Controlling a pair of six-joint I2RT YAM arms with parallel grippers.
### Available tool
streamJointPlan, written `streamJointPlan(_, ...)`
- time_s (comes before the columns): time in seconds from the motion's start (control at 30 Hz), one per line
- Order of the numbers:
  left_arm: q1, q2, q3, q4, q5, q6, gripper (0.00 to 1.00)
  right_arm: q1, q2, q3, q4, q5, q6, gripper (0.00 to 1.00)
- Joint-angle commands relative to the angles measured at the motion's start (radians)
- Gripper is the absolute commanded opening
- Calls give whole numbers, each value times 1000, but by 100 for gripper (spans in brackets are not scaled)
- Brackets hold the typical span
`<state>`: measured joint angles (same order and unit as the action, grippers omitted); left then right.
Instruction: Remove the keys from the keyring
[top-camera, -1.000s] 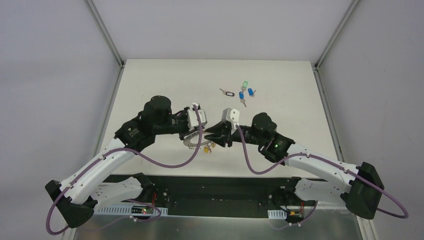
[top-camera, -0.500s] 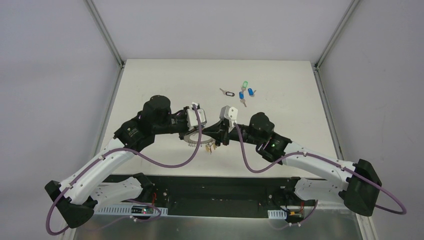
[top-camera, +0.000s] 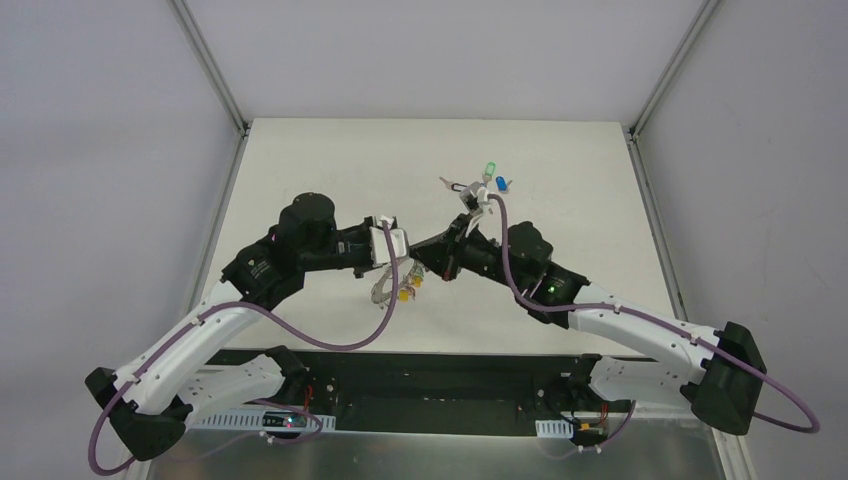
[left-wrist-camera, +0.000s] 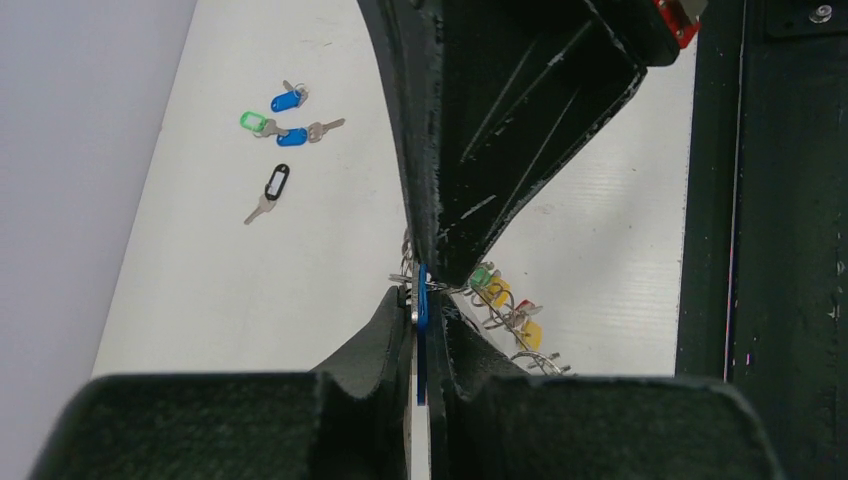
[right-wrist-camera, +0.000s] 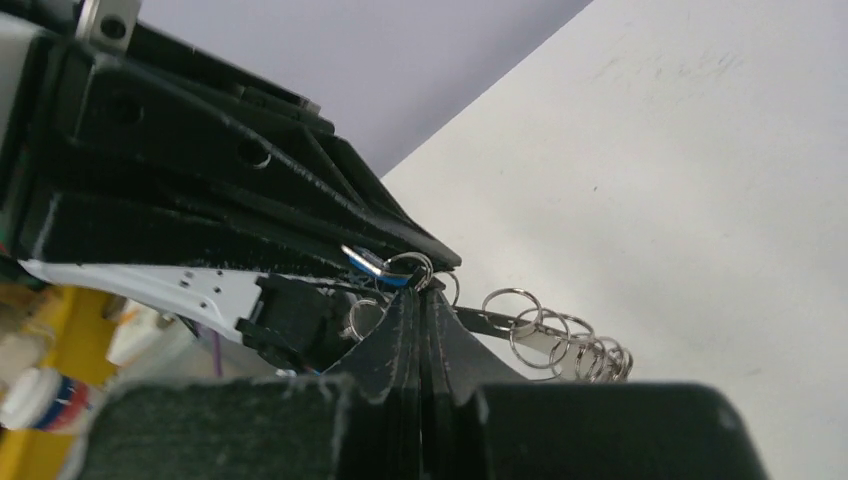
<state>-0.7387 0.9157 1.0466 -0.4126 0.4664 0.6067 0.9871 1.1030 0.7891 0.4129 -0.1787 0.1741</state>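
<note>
Since both grippers met tip to tip above the table (top-camera: 300, 160), the main hazard was loss of grip during any pull-apart. The left gripper (left-wrist-camera: 421, 300) was pinched on a blue tag (left-wrist-camera: 421, 335), seen edge-on betw. its fingers. The right gripper (right-wrist-camera: 422, 305) had its fingers pressed together just under a small split ring (right-wrist-camera: 408, 266). Whether any wire sat betw. them could not be confirmed from the wrist view. If the tag slid out of the pinch, the whole bunch would prob. drop to the table. If the pull ran off-axis, the split ring would likely stay closed and drag the keyring (top-camera: 382, 290) along, w/ the neighbouring rings liable to snag. The fingertips were also close enough to foul each other. The keyring hung below the grippers, off the table and tilted, grey and largely hidden in the top view. It carried a row of small split rings (right-wrist-camera: 570, 345) w/ green, yellow and red tags (left-wrist-camera: 498, 292). Freed keys (left-wrist-camera: 275, 185) w/ green, blue and black tags lay at the far side of the table, well apart from the grippers.
</note>
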Motion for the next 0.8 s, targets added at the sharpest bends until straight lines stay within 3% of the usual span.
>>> streamJointPlan(0.0, -6, 0, -7, 44, 72, 64, 0, 1, -2, 43, 56, 98, 318, 0)
streamJointPlan(0.13, -9, 11, -13, 44, 70, 69, 0, -1, 8, 50, 58, 72, 370, 0)
streamJointPlan(0.23, -10, 1, -18, 44, 66, 71, 0, -3, -36, 32, 30, 70, 263, 23)
streamJointPlan(0.33, -10, -17, -28, 44, 91, 93, 0, -3, -118, -18, -18, 140, 63, 32)
streamJointPlan(0.53, -10, -40, -49, 40, 188, 162, 0, -23, -208, -70, -86, 98, -391, 39)
streamJointPlan(0.63, -10, -32, -20, -20, 201, 240, 0, -40, -177, -22, -159, 64, -494, 40)
streamJointPlan(0.77, -14, -12, 42, -136, 115, 407, 0, -79, -109, 15, -143, 35, -519, 38)
